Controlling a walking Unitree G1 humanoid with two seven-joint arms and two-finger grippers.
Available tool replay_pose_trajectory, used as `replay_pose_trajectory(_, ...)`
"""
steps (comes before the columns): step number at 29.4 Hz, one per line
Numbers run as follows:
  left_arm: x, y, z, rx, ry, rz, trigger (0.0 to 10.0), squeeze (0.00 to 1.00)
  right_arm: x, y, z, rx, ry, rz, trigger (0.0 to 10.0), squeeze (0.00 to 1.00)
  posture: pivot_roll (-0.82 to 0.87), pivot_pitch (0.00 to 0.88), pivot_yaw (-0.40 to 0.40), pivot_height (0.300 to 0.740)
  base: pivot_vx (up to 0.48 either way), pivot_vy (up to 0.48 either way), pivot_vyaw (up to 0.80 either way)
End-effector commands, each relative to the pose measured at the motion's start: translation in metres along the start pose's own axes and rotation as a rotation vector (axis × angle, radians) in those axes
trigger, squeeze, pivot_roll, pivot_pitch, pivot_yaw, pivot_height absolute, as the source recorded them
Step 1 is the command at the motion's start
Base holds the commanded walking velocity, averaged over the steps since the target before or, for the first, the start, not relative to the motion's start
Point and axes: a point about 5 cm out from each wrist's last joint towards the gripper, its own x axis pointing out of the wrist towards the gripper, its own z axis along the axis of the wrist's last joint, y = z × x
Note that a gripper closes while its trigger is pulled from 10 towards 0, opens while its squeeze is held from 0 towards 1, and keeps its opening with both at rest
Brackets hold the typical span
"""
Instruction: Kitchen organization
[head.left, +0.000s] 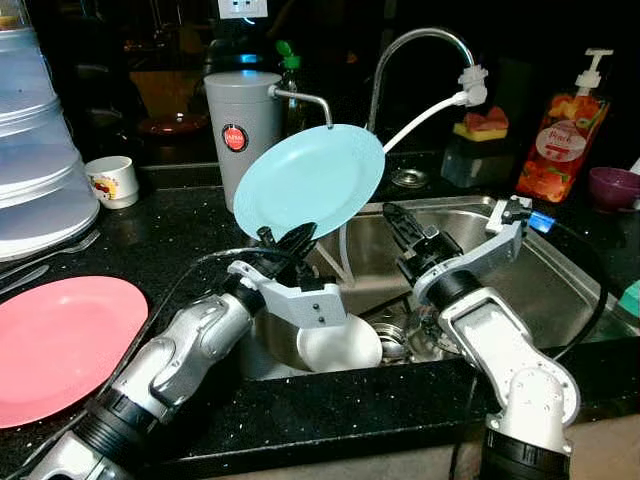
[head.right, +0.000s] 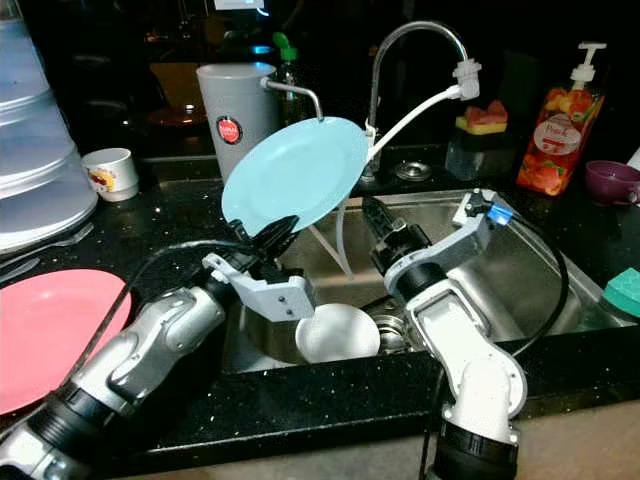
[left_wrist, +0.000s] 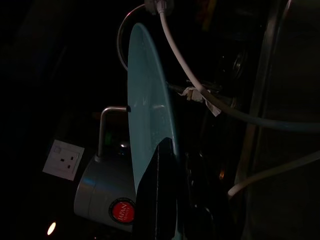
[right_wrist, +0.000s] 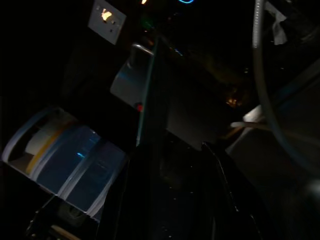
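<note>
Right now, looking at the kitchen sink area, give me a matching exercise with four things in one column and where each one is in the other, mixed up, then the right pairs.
Things:
1. light blue plate
2. pink plate
3. white bowl
4. soap bottle

Places:
A. down in the sink basin
B. flat on the counter to the robot's left of the sink
C. held by its lower edge in the left gripper, tilted up over the sink
D. standing on the counter behind the sink's right corner

Pairs: 1-C, 2-B, 3-A, 4-D
</note>
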Motion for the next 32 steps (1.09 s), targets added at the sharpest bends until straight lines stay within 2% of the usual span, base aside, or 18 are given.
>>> replay_pose_trajectory(1, 0.000, -0.003, 0.001, 0.013, -0.008, 0.005, 10.0, 0.00, 0.000, 0.012, 0.001, 0.008, -0.010, 0.067, 10.0, 0.00, 0.03, 0.076, -0.006, 0.740, 0.000, 0.000, 0.00)
replay_pose_trajectory(5, 0.000, -0.007, 0.004, 0.003, -0.019, -0.006, 10.0, 0.00, 0.002, 0.016, -0.001, 0.019, 0.002, 0.092, 10.0, 0.00, 0.03, 0.077, -0.009, 0.740, 0.000, 0.000, 0.00)
replay_pose_trajectory(13, 0.004, -0.016, 0.019, -0.019, -0.089, -0.020, 10.0, 0.00, 0.011, 0.016, -0.007, 0.030, 0.025, 0.066, 10.0, 0.00, 0.03, 0.076, -0.013, 0.740, 0.000, 0.000, 0.00)
replay_pose_trajectory(23, 0.007, -0.021, 0.029, -0.030, -0.143, -0.026, 10.0, 0.00, 0.022, -0.006, -0.013, -0.024, 0.043, -0.121, 10.0, 0.00, 0.04, 0.073, -0.012, 0.740, 0.000, 0.000, 0.00)
replay_pose_trajectory(24, 0.005, -0.023, 0.032, -0.035, -0.157, -0.035, 10.0, 0.00, 0.024, -0.014, -0.013, -0.033, 0.041, -0.177, 10.0, 0.00, 0.04, 0.073, -0.012, 0.740, 0.000, 0.000, 0.00)
replay_pose_trajectory(28, 0.002, -0.029, 0.035, -0.041, -0.171, -0.061, 10.0, 0.00, 0.026, -0.021, -0.013, -0.035, 0.025, -0.227, 10.0, 0.00, 0.04, 0.073, -0.012, 0.740, 0.000, 0.000, 0.00)
replay_pose_trajectory(29, 0.001, -0.031, 0.035, -0.044, -0.170, -0.067, 10.0, 0.00, 0.026, -0.022, -0.012, -0.035, 0.013, -0.235, 0.7, 0.00, 0.04, 0.073, -0.010, 0.740, 0.000, 0.000, 0.00)
replay_pose_trajectory(30, 0.001, -0.031, 0.035, -0.047, -0.169, -0.071, 10.0, 0.00, 0.027, -0.023, -0.011, -0.036, 0.004, -0.241, 0.7, 0.00, 0.04, 0.073, -0.010, 0.740, 0.000, 0.000, 0.00)
replay_pose_trajectory(31, 0.001, -0.032, 0.035, -0.049, -0.168, -0.073, 10.0, 0.00, 0.027, -0.023, -0.010, -0.036, -0.004, -0.240, 0.0, 0.00, 0.04, 0.073, -0.011, 0.740, 0.000, 0.000, 0.00)
replay_pose_trajectory(32, 0.001, -0.032, 0.035, -0.049, -0.168, -0.073, 10.0, 0.00, 0.027, -0.023, -0.010, -0.036, -0.004, -0.240, 0.0, 0.00, 0.04, 0.073, -0.011, 0.740, 0.000, 0.000, 0.00)
